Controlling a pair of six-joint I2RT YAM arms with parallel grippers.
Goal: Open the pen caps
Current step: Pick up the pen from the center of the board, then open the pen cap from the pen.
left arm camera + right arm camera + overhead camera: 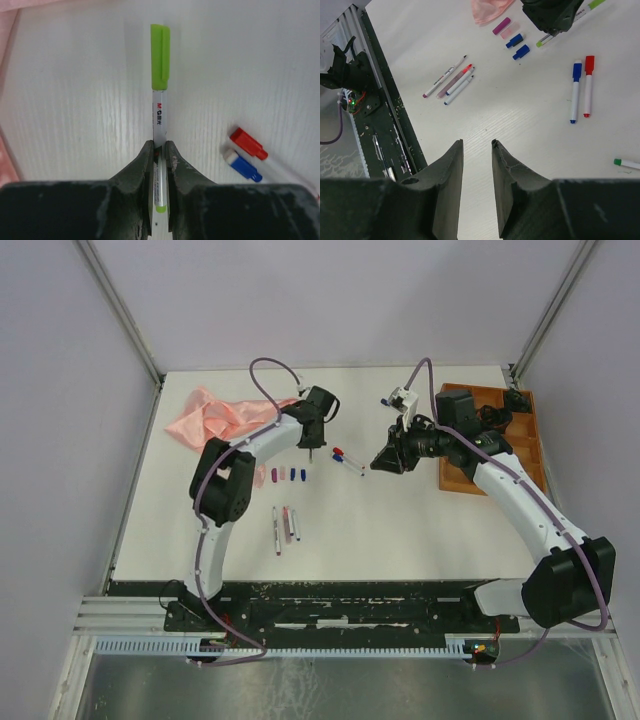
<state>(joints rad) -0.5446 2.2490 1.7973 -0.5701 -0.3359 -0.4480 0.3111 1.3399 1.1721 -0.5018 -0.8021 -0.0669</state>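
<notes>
The left fingers [141, 172] pinch the light, stiff pen [159, 117] by its barrel; the spread right fingers [449, 167] should probably take its slick cap [160, 57], top-centre.

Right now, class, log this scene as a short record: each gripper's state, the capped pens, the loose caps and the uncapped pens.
left gripper: shut on green pen, green cap still on
right gripper: open, holding nothing, above the table
capped pair: red pen and blue pen, lying side by side
loose caps: four in a row, purple, pink and two blue
uncapped pens: four lying close together
</notes>
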